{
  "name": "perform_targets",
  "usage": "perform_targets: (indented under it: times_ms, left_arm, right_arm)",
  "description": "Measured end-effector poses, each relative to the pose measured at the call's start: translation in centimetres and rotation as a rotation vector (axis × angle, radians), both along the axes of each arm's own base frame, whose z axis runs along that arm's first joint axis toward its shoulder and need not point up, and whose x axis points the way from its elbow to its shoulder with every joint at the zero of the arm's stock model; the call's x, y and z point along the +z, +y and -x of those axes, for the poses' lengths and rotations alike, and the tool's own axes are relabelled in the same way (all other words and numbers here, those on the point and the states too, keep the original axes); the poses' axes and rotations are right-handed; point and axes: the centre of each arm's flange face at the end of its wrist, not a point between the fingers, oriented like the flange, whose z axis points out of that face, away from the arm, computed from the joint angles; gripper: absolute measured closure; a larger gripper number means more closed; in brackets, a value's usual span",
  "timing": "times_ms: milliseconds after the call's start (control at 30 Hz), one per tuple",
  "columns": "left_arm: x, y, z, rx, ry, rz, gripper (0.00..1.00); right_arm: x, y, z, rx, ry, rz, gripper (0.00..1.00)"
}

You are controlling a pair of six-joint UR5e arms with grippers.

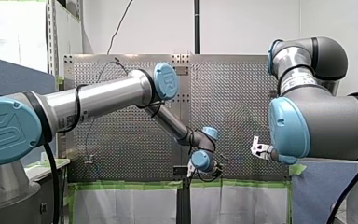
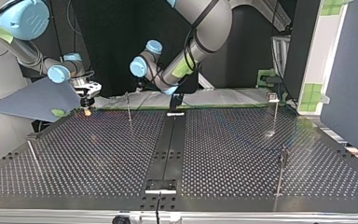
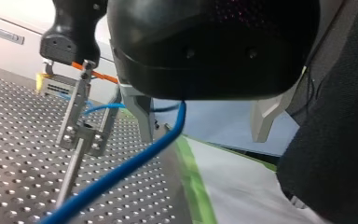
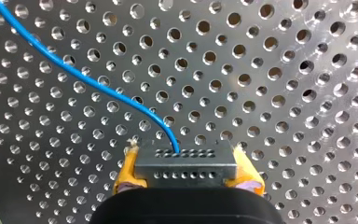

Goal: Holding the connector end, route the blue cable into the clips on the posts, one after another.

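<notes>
R tool point(image 4: 186, 173) clamped on connector point(image 4: 186, 161), blue cable point(image 4: 88, 80) leading ahead, L tool point(image 3: 201, 135) spread over cable

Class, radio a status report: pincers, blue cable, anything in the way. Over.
Right pincer shut on connector. Left pincer open, blue cable running between its fingers. Clip post ahead; nothing blocking.

Top view: I find the tabletop point(image 2: 98, 154) open through its middle — only thin posts interrupt it: a far post point(image 2: 128, 108), a left post point(image 2: 32, 154), a far-right post point(image 2: 276, 114), a near-right post point(image 2: 282, 168). Left wrist view — the blue cable point(image 3: 116, 171) slants beside a clip post point(image 3: 79, 137).
</notes>
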Motion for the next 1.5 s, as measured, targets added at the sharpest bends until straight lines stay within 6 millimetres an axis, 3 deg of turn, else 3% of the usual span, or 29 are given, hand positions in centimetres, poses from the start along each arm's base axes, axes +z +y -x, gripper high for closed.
perform_targets:
  times_ms: [267, 467, 667, 967, 1500]
  left_arm:
    - [3.6, -1.6, -0.1, 0.005, -0.053, 0.069, 0.0]
    - [4.8, -2.7, 0.7, -0.009, -0.071, 0.089, 0.0]
    - [4.8, -3.7, 2.0, -0.026, -0.075, 0.101, 0.0]
    - [5.0, -4.0, 2.2, -0.01, -0.083, 0.121, 0.0]
    - [3.0, -2.4, 2.1, 0.038, -0.084, 0.153, 0.0]
  right_arm:
    - [-0.2, 0.1, 0.0, 0.0, 0.001, -0.002, 1.0]
    - [-0.3, 0.1, 0.0, -0.001, -0.001, -0.005, 1.0]
    - [-0.4, 0.1, 0.1, -0.002, -0.002, -0.007, 1.0]
    - [-0.5, 0.1, 0.3, -0.004, -0.003, -0.009, 1.0]
    - [-0.8, 0.1, 0.3, -0.005, -0.004, -0.01, 1.0]
